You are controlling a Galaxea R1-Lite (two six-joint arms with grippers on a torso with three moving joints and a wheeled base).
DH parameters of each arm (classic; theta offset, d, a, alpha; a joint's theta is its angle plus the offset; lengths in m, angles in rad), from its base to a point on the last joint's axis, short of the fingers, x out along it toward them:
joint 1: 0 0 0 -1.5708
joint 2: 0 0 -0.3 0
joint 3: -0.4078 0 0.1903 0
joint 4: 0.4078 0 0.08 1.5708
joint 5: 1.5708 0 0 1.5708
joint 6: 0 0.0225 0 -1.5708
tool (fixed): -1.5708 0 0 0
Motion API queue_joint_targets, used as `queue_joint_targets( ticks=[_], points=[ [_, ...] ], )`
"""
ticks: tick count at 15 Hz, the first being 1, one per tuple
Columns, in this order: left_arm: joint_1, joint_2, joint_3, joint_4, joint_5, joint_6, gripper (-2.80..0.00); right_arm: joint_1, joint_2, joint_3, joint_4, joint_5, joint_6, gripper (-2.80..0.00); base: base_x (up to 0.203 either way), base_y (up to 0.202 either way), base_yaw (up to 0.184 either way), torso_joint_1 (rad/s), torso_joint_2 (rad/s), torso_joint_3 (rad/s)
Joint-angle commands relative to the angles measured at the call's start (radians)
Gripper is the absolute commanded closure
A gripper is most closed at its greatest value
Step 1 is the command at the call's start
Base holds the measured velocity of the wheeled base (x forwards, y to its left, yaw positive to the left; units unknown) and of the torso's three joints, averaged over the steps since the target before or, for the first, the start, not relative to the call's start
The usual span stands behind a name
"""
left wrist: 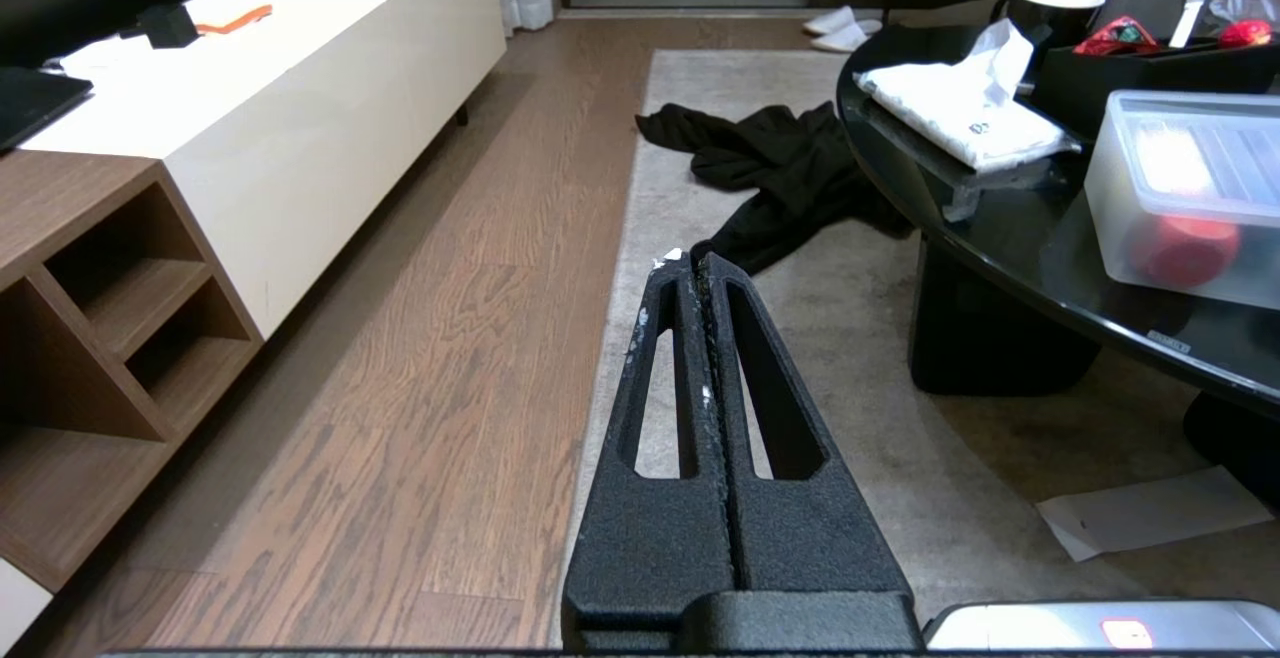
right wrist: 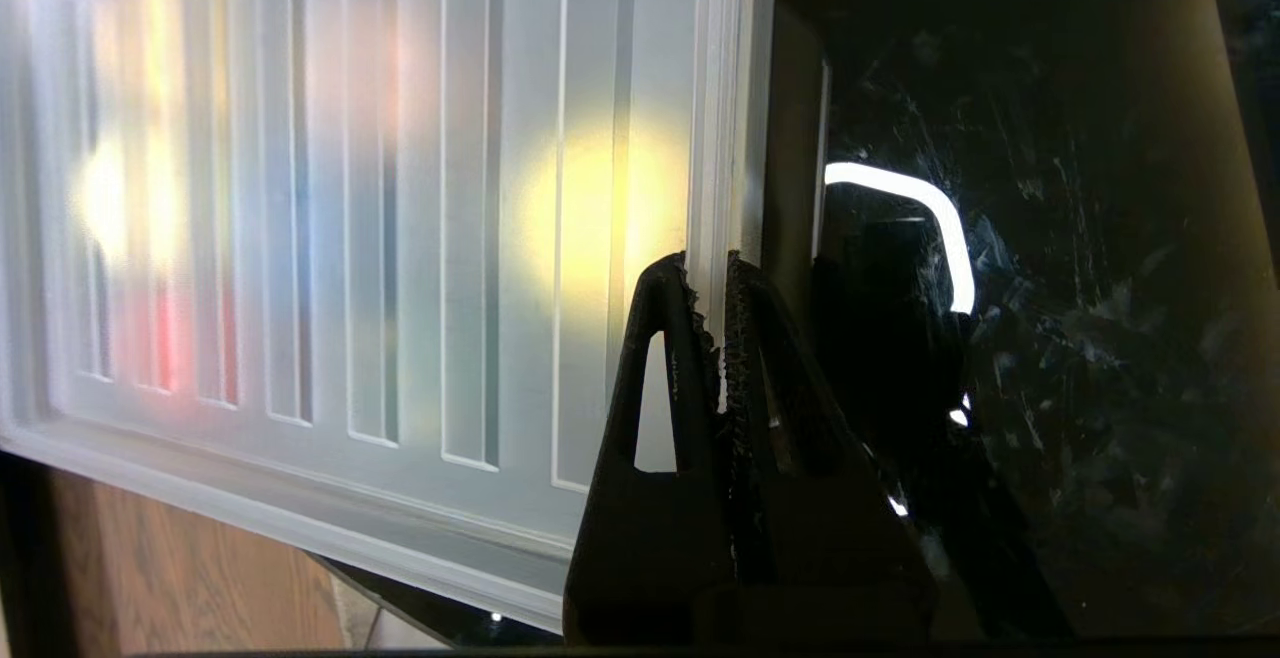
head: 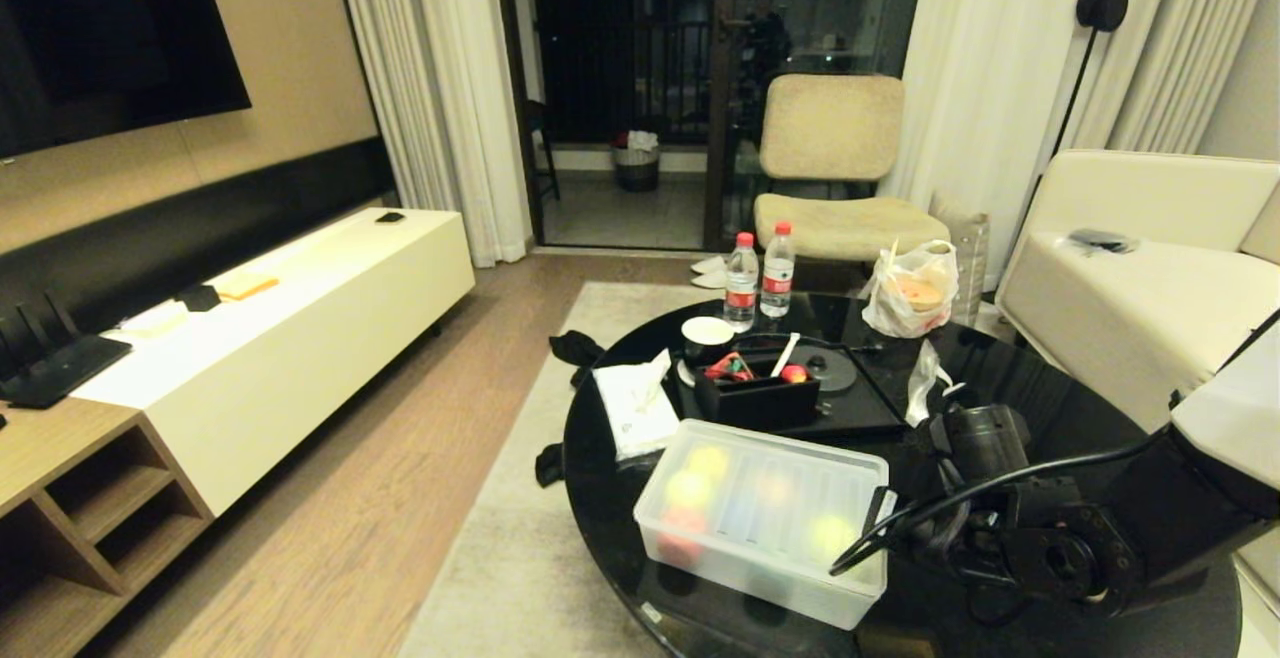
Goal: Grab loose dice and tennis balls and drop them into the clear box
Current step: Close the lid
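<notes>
**Right pincer at lid edge**

The clear box (head: 762, 532) sits lidded on the black tabletop (head: 1000, 378), tennis balls (head: 828, 536) inside. The right pincer (right wrist: 722, 268) is pressed together on the lid (right wrist: 380, 198) rim. The left pincer (left wrist: 697, 263) hangs pressed together, empty, above the floor.

Clear box (head: 765, 538): on the near part of the surface (head: 1010, 368), lid on, tennis balls (head: 828, 535) inside.
Organiser box (head: 756, 400): just behind the clear box, on a tray.
Tissue pack (head: 634, 406): left of the organiser box.
Two bottles (head: 759, 278): at the far edge, a bag (head: 912, 292) to their right.
Right hand (right wrist: 722, 273): clamped on the lid's right edge.
Left hand (left wrist: 692, 263): left of the surface, above the rug.
</notes>
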Motion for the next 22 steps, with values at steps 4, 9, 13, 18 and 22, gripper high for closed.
queue_joint_targets(
  ticks=[4,9,13,18,22],
  points=[
    [0.0,0.0,0.0,0.0,0.0,0.0,0.0,0.0,0.037,0.002,-0.003,0.001,-0.009,0.0,0.0,0.0,0.0,0.0,0.0,0.0],
    [0.0,0.0,0.0,0.0,0.0,0.0,0.0,-0.001,0.038,-0.004,-0.003,0.002,-0.011,0.0,0.0,0.0,0.0,0.0,0.0,0.0],
    [0.0,0.0,0.0,0.0,0.0,0.0,0.0,-0.001,0.037,-0.001,-0.001,0.003,-0.061,0.0,0.0,0.0,0.0,0.0,0.0,0.0],
    [0.0,0.0,0.0,0.0,0.0,0.0,0.0,-0.003,0.037,-0.001,0.006,0.003,-0.063,0.0,0.0,0.0,0.0,0.0,0.0,0.0],
    [0.0,0.0,0.0,0.0,0.0,0.0,0.0,-0.008,0.039,-0.004,0.011,0.003,-0.065,0.0,0.0,0.0,0.0,0.0,0.0,0.0]
  ],
)
